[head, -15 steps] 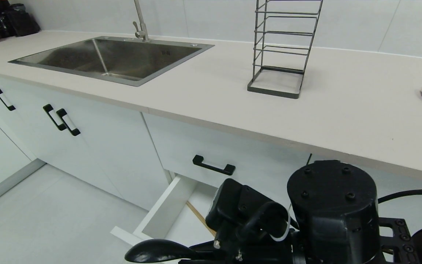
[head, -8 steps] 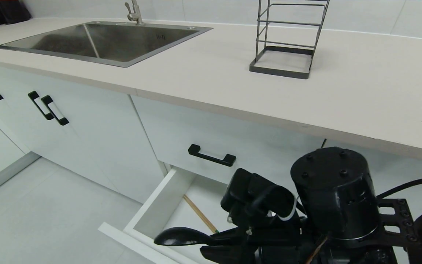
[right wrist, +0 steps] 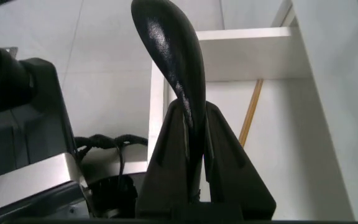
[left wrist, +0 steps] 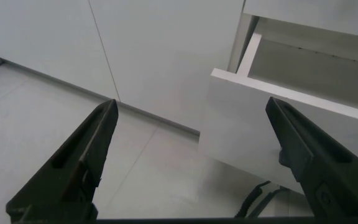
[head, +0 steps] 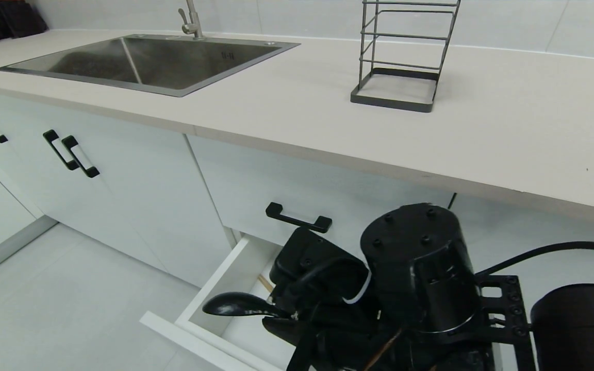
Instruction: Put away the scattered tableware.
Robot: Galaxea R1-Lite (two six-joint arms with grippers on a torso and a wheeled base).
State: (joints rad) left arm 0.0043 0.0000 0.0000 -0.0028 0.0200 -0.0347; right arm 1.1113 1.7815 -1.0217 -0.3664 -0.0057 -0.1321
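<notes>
Black and glossy, a spoon is held by its handle between the fingers of the right gripper, which are closed tightly on it; the bowl is pointed toward nine o'clock in the head view and is carried in the air, clear of any surface. The spoon is found at about six o'clock of that view, above an open drawer of white board that has been pulled out below the counter. In the right wrist view the spoon is seen rising out of the right gripper, with its bowl over the corner where the drawer's front meets a side wall. A thin wooden stick is seen lying on the drawer's floor, and a short piece of it is visible in the head view beside the arm. The left gripper is held with its fingers spread wide and nothing between them, above the pale floor tiles, with the drawer's front near it. A closed drawer with a black handle is set just above the open one. On the counter a steel sink is placed at ten o'clock with its tap behind it, and a dark wire rack is stood upright at one o'clock, well apart from the sink.
</notes>
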